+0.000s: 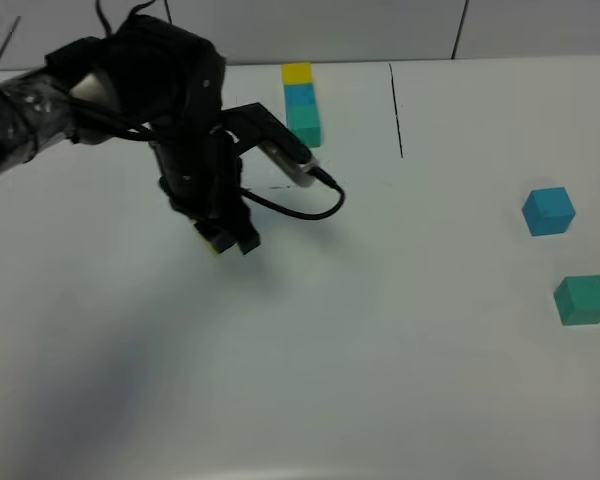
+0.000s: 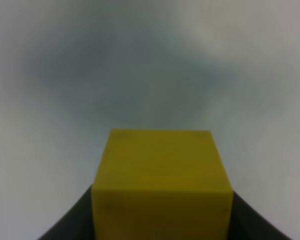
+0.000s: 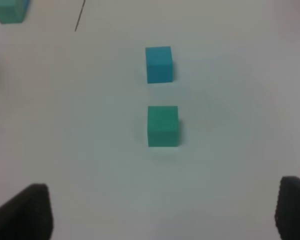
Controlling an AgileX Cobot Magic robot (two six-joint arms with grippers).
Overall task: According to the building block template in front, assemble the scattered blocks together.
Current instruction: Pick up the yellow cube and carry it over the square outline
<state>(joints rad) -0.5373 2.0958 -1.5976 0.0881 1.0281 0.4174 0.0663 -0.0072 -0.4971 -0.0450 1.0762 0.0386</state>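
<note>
The template (image 1: 302,100), a joined yellow-blue-green row, lies at the back centre of the white table; its green end shows in the right wrist view (image 3: 10,11). My left gripper (image 1: 230,238) is shut on the yellow cube (image 2: 162,182), held just over the table, left of centre; only a sliver of yellow (image 1: 217,244) shows from above. The sky-blue cube (image 1: 548,211) (image 3: 159,64) and the teal-green cube (image 1: 582,300) (image 3: 163,125) sit apart at the right. My right gripper (image 3: 162,215) is open and empty, some way short of the green cube, and out of the high view.
A thin black line (image 1: 396,110) is drawn on the table right of the template and also shows in the right wrist view (image 3: 80,15). The left arm's black cable (image 1: 305,208) loops beside the gripper. The left arm casts a soft shadow on the table.
</note>
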